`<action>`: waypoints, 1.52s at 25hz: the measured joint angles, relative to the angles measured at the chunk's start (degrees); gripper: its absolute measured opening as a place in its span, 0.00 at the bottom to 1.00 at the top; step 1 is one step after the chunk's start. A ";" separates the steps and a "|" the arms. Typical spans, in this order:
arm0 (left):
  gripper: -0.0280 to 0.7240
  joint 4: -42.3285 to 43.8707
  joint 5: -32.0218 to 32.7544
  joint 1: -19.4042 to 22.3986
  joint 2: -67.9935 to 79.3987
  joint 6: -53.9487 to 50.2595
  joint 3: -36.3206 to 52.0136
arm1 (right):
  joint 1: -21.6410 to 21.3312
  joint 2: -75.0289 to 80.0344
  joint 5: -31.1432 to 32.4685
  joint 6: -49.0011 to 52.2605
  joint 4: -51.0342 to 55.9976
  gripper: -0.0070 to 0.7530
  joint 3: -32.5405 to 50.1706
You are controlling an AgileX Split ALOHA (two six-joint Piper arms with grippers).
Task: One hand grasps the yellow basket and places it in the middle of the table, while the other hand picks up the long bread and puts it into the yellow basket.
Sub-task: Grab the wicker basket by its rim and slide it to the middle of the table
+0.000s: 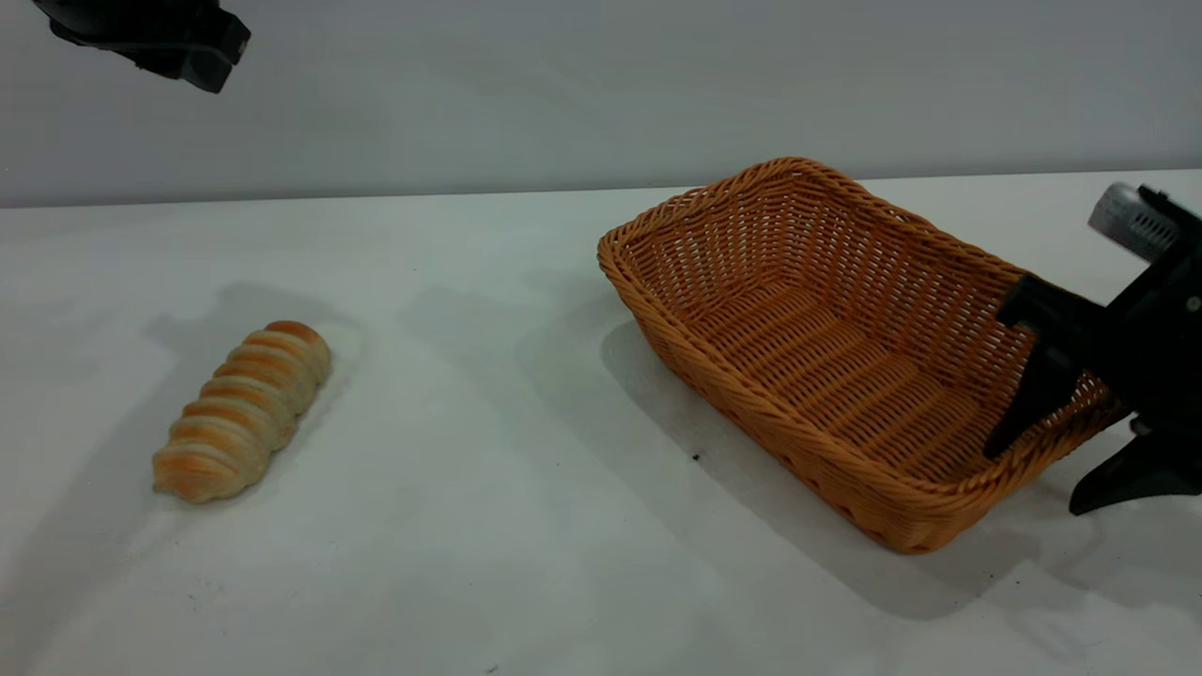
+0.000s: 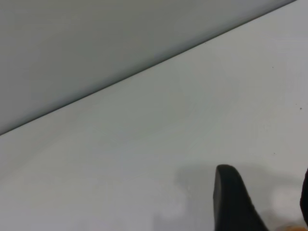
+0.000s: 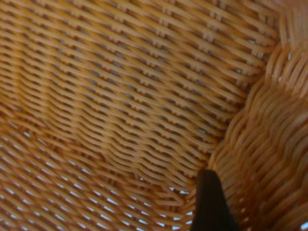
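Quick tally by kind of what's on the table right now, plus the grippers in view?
Baskets: 1, the yellow basket, empty, right side of the table.
Breads: 1, the long bread, lying on the table at left, outside the basket.
Grippers: 2, the right gripper straddling the basket's right rim, the left gripper high above the left.
Total: 4.

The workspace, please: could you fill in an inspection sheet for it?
Surface: white table, a few dark specks.
Job's things: yellow basket at the right, empty; long bread lying at the left.
Clutter: nothing seen.
Grippers: right pincer straddles the basket's right wall, one finger inside, one outside; left pincer high above the far left.
Cables: nothing seen.
Surroundings: plain grey wall.
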 joint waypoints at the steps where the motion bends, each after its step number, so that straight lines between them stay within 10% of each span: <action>1: 0.59 0.00 0.00 0.00 0.00 0.00 0.00 | 0.00 0.09 -0.22 -0.64 0.72 0.61 0.00; 11: 0.59 0.00 0.11 0.00 0.00 -0.12 0.00 | 0.00 0.20 -1.79 -3.02 3.52 0.08 -0.25; 22: 0.59 0.00 0.48 0.00 0.00 -0.15 0.00 | 0.00 -4.54 -1.76 -15.20 1.06 0.06 -0.98; 38: 0.59 0.00 1.67 0.00 0.00 -0.15 0.00 | 4.10 -4.92 14.57 -20.01 -0.83 0.06 -13.65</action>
